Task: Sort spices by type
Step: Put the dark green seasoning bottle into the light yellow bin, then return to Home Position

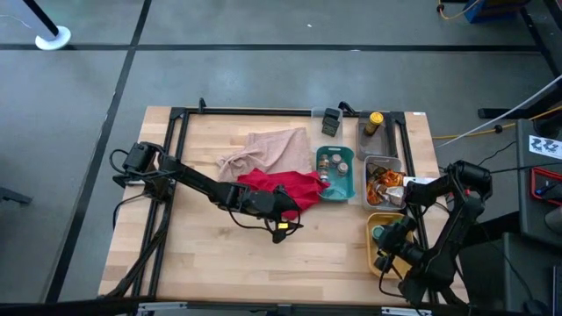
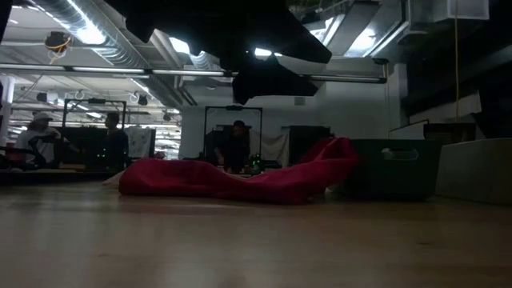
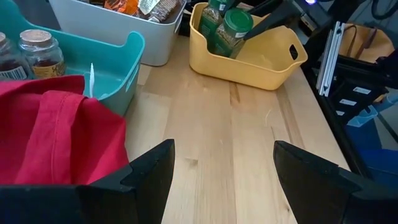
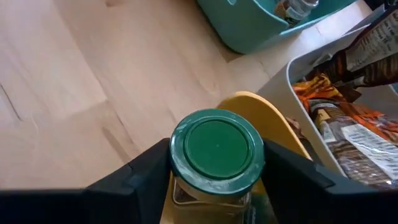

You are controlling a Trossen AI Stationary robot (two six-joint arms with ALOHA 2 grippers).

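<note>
Wooden table [image 1: 219,254]: sachets [image 4: 348,134] bear print too blurred to read.

Two matte-black jointed arms make up the machine, each built of slim links and rounded joint housings, with black cables trailing behind their bases. The left tool [image 3: 221,177] ends in two broad, flat-faced black fingers [image 3: 152,171] with angular, wedge-like tips, and a small yellow label sits just beside it on the wrist. The right tool [image 4: 217,168] carries the same dark, smooth-sided fingers [image 4: 146,171], and behind it the right arm thickens into bulkier black segments with looping cables.
</note>
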